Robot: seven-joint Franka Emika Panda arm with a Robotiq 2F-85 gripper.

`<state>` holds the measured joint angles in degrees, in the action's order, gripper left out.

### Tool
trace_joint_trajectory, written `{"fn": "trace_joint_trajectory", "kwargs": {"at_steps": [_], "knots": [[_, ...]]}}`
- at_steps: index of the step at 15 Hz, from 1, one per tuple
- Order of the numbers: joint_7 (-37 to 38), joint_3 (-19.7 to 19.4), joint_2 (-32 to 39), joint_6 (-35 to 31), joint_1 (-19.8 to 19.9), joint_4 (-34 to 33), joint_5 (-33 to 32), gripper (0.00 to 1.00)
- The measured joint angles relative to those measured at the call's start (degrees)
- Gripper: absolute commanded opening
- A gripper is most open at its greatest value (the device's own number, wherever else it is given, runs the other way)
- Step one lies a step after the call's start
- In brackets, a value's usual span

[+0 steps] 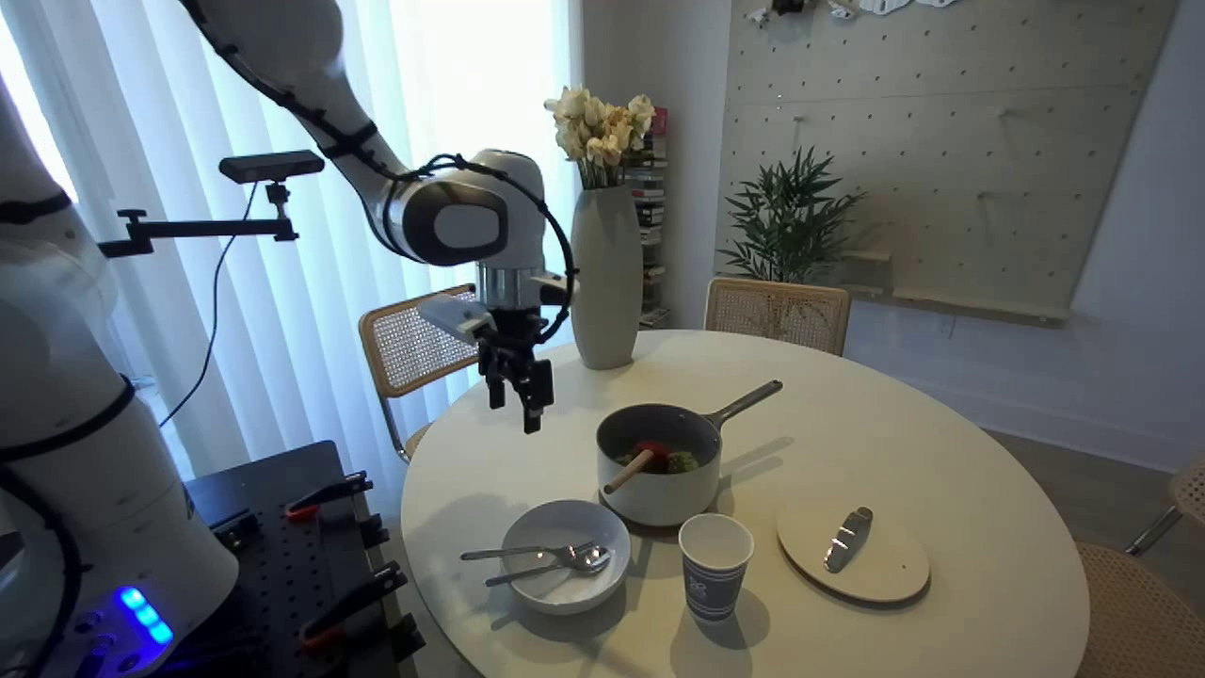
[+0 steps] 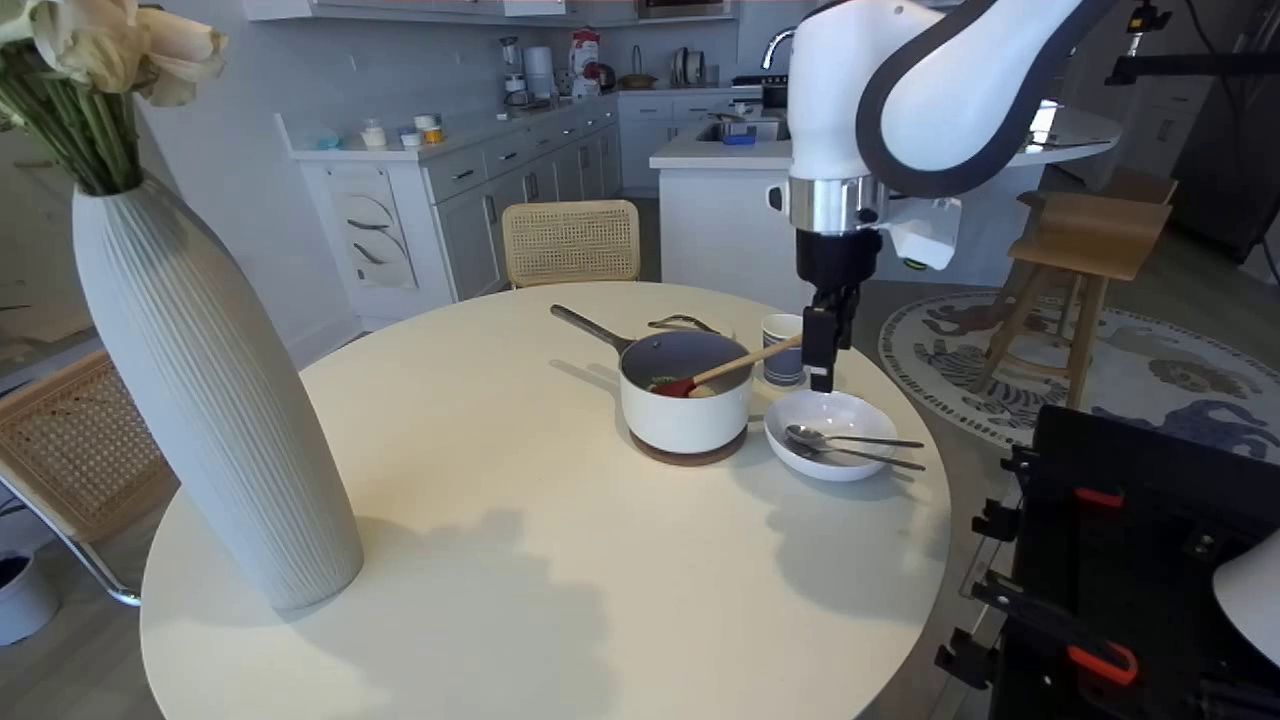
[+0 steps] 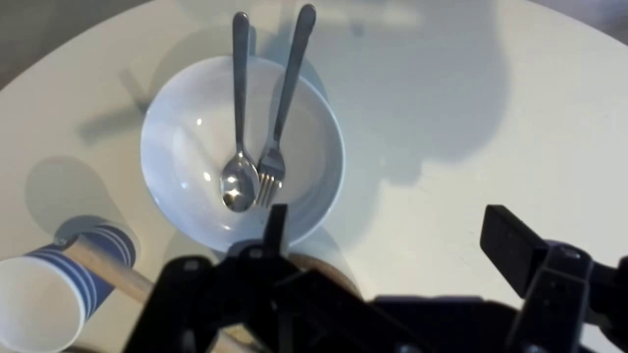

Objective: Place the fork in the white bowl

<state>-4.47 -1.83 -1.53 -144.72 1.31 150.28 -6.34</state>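
My two-fingered gripper (image 3: 386,213) is black; I see a slim silver metal fork (image 3: 285,103), a round white bowl (image 3: 309,142), a blue paper cup (image 3: 73,284) with white stripes.

Your scene received cool light through the curtain (image 1: 452,113), washed nearly white in an exterior view. Your table (image 2: 430,430) bore soft shadows; your wrist view showed glints on the spoon (image 3: 239,189) and white bowl (image 3: 189,142), with the gripper (image 3: 385,215) dark and slightly blurred.
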Motion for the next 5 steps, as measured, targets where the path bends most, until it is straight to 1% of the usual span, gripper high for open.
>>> {"fn": "trace_joint_trajectory", "kwargs": {"at_steps": [3,5], "knots": [[0.02,0.62,-7.03,-1.83,-0.45,3.77,1.59,1.00],[0.02,0.65,-8.67,-1.98,-0.45,4.97,1.61,1.00]]}}
